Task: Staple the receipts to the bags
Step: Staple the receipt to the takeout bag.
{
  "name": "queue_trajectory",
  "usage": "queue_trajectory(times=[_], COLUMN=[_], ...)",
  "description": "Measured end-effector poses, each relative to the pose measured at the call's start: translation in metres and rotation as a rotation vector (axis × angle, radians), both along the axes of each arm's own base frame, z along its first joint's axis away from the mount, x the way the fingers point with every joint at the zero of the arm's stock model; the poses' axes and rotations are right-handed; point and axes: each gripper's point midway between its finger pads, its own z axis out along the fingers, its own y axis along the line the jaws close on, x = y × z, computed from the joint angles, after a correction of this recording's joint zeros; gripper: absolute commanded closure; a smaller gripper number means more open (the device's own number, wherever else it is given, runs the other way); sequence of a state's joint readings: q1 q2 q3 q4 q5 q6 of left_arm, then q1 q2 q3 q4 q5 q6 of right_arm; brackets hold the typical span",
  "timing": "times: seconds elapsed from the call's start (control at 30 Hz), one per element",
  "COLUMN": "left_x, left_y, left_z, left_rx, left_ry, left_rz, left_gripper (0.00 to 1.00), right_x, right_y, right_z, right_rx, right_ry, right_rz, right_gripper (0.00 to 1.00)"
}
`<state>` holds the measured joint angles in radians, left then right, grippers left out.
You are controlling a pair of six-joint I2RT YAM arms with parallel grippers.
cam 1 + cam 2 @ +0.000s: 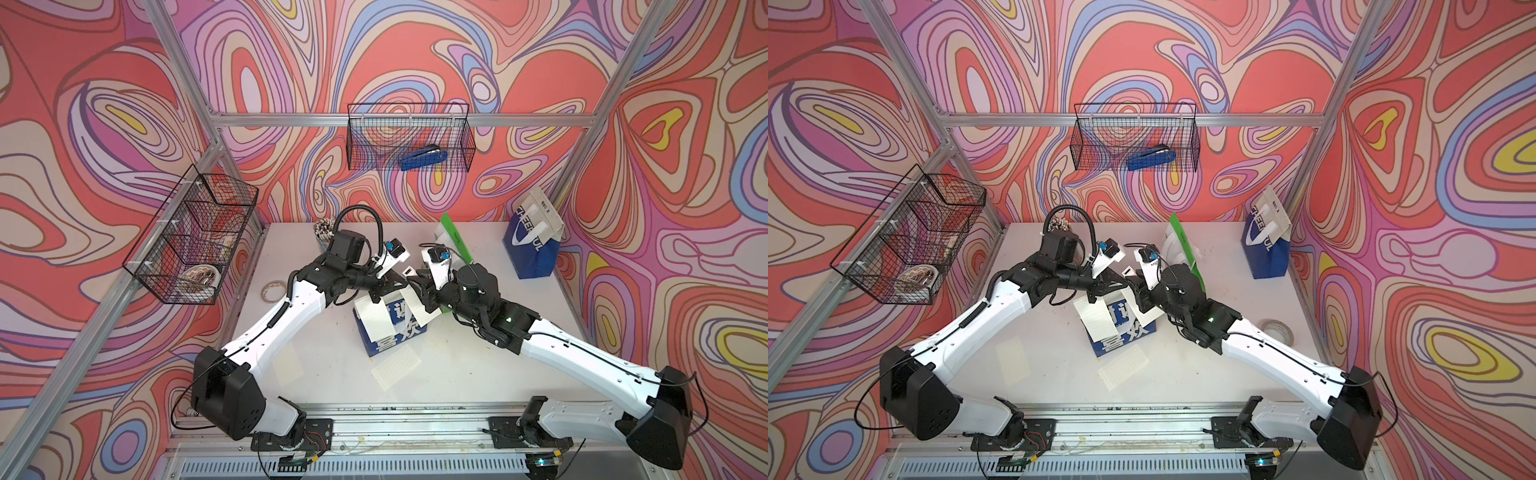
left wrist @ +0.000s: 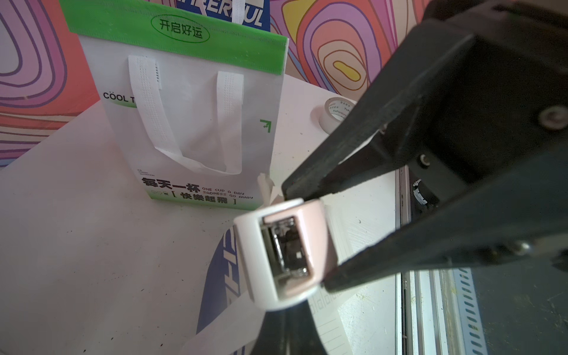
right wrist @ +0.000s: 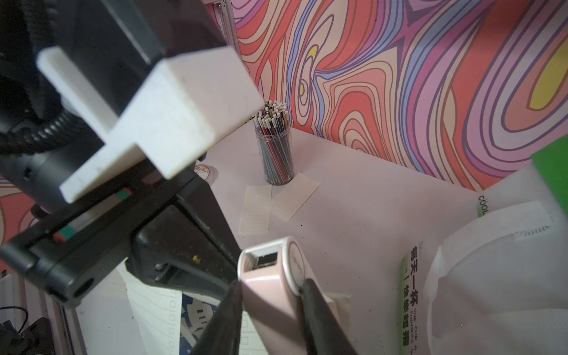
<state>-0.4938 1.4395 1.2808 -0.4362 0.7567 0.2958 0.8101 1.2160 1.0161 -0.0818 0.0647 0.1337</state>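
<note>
The white counter (image 1: 465, 365) carries everything. A back wire basket (image 1: 409, 137) hangs on the wall above the back edge and holds a blue stapler (image 1: 424, 160). A left wire basket (image 1: 191, 237) hangs over the left edge.

The blue-white bag with Chinese characters (image 1: 395, 338) sits at the middle of the counter, right under both grippers. The CHEERFUL bag (image 1: 530, 253) stands in the back right corner. The green-white bag (image 2: 196, 123) stands upright near the back edge, between those two, with its white handle hanging down its face.

One receipt (image 1: 374, 318) and a second receipt (image 1: 417, 307) lie over the upper face of the middle bag. A third receipt (image 1: 395, 368) lies flat just in front of that bag. A fourth receipt (image 1: 289, 365) lies toward the front left, beside the left arm. Two more overlapping receipts (image 3: 255, 209) lie at the foot of the pen cup (image 3: 275, 153), which stands near the back edge.

A tape roll (image 1: 272, 291) lies near the left edge, and a second tape roll (image 1: 1277, 330) lies near the right edge.

The pink stapler (image 2: 276, 255) is held above the top of the middle bag. The left gripper (image 2: 304, 236) is shut just beside it. The right gripper (image 3: 272, 284) is parted only by the stapler's width, its fingers pressed against both sides of the stapler's body.
</note>
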Motion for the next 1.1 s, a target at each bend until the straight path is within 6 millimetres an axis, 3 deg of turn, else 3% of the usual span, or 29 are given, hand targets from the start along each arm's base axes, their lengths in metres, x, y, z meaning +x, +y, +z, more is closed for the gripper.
queue_trajectory(times=[0.2, 0.47, 0.67, 0.87, 1.0, 1.1], left_x=[0.002, 0.002, 0.001, -0.003, -0.010, -0.016], left_y=[0.001, 0.001, 0.001, 0.002, 0.004, 0.005], left_z=[0.000, 0.000, 0.001, 0.002, 0.003, 0.003], left_rx=[0.001, -0.001, 0.002, 0.007, 0.009, 0.024], left_ry=[-0.001, -0.004, -0.026, -0.069, -0.119, -0.162], left_rz=[0.006, 0.005, -0.006, -0.036, -0.079, -0.126], left_gripper=[1.00, 1.00, 1.00, 1.00, 1.00, 1.00], right_x=[0.000, -0.008, -0.013, -0.021, -0.009, -0.003], right_y=[-0.002, -0.003, -0.009, -0.022, -0.032, -0.033], right_z=[0.002, -0.006, -0.006, 0.017, 0.029, 0.039], right_rx=[0.051, 0.122, 0.123, 0.109, 0.086, 0.037], right_ry=[0.026, 0.080, 0.073, -0.013, -0.039, -0.085], right_rz=[-0.015, -0.008, -0.014, 0.000, 0.047, 0.108], right_gripper=[0.73, 0.67, 0.55, 0.44, 0.24, 0.17])
